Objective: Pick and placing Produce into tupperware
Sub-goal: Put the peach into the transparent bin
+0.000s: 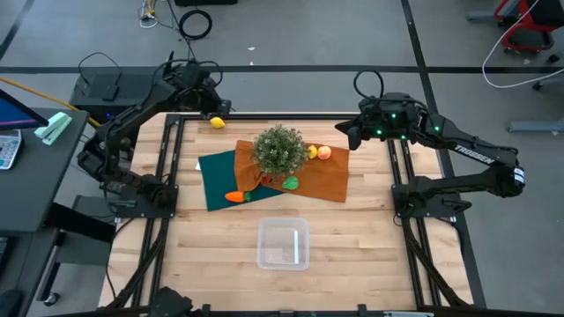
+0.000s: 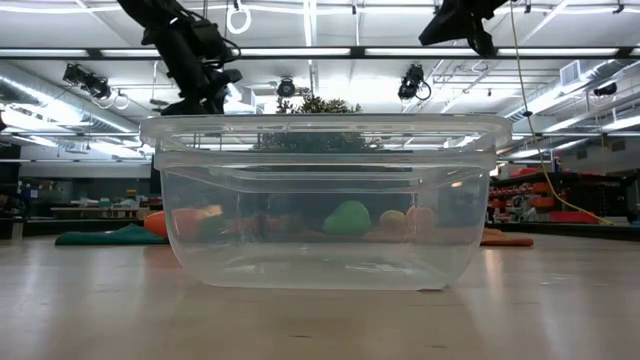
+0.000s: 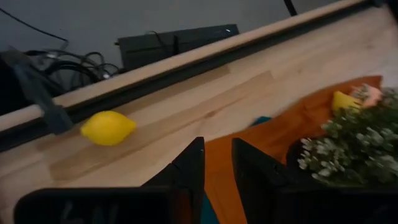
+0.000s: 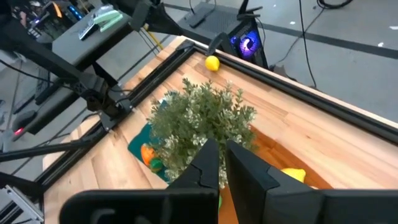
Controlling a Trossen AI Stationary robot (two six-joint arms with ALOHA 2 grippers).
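The clear tupperware [image 1: 283, 244] stands empty on the table's near middle and fills the low view [image 2: 320, 200]. One yellow lemon [image 1: 217, 122] lies on bare wood at the far left, also in the left wrist view [image 3: 107, 127]. A second lemon [image 1: 312, 151] and the peach fruit [image 1: 324, 152] lie on the orange cloth beside the plant. The green piece [image 1: 291, 183] and the carrot [image 1: 234, 196] lie nearer. My left gripper [image 1: 220, 107] hovers just beyond the first lemon, its fingers [image 3: 217, 165] a narrow gap apart and empty. My right gripper [image 1: 345, 134] hovers right of the peach fruit, its fingers [image 4: 222, 163] shut and empty.
A bushy green plant [image 1: 280, 150] stands in the middle of the far half, on an orange cloth [image 1: 322, 180] that overlaps a teal cloth [image 1: 216, 180]. Black frame rails [image 1: 167, 158] run along the table's left, right and far sides. Bare wood surrounds the tupperware.
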